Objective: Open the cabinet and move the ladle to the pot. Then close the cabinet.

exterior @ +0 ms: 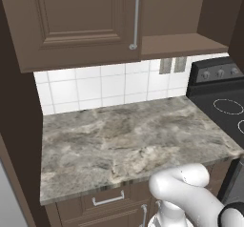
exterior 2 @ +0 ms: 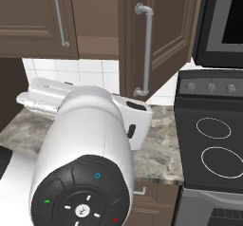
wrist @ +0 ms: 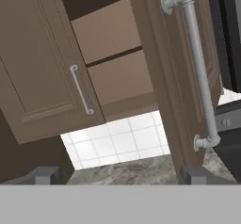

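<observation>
Above counter (exterior: pixel 128 135), cabinet (wrist: pixel 47 72) handle stands vertical.

Arm shell (exterior 2: pixel 90 125): glossy white, rounded tubular segments, smooth with faint seams and no visible screws.
Elbow link (exterior: pixel 183 185): white, bulbous, curved like a bent pipe; soft grey shading on the underside.
Joint ring (exterior: pixel 228 216): dark, near-black band at lower right of the left base view.
End cap (exterior 2: pixel 80 194): round black disc, divided into raised segments; small blue ring mark, green mark, red mark, short white dashes around a white central emblem.
Side insets (exterior 2: pixel 133 118): two small black oblong recesses on the white housing.
Tool (wrist: pixel 120 175): two small square dark grey fingertips (wrist: pixel 45 175), matte, set wide apart.
</observation>
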You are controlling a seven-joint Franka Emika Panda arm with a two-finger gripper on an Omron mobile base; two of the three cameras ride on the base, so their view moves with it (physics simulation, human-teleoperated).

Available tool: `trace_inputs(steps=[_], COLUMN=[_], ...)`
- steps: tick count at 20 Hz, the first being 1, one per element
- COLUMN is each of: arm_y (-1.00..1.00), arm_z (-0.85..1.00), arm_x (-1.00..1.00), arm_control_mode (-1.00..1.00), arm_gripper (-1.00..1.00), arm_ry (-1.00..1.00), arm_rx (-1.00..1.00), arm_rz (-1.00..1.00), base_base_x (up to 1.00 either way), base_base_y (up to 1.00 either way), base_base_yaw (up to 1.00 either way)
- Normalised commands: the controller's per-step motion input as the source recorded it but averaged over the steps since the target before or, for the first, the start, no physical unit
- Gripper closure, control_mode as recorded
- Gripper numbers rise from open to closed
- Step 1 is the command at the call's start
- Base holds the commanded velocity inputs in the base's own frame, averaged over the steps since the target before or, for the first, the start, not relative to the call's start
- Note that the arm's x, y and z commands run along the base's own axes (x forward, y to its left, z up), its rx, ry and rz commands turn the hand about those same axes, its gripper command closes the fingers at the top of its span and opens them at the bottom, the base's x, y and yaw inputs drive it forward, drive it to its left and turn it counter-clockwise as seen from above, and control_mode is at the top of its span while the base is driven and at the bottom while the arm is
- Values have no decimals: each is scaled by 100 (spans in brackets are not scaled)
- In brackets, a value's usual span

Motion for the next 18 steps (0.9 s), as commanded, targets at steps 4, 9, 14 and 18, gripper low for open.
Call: trace_inputs(steps=[4,9,14,18], arm_y=[-13,-14,-14,-9], arm_z=[-2,-3,-11,-19], arm_x=[20,45,53,43], arm_control_mode=[-100,-100,-100,-100], arm_gripper=[-100,-100,-100,-100], arm_ry=[0,0,0,0], arm_rx=[8,11,13,12], arm_rz=[10,9,9,8], base_base_x=[0,0,0,0], base_base_y=[0,0,0,0], base_base_yaw=[0,0,0,0])
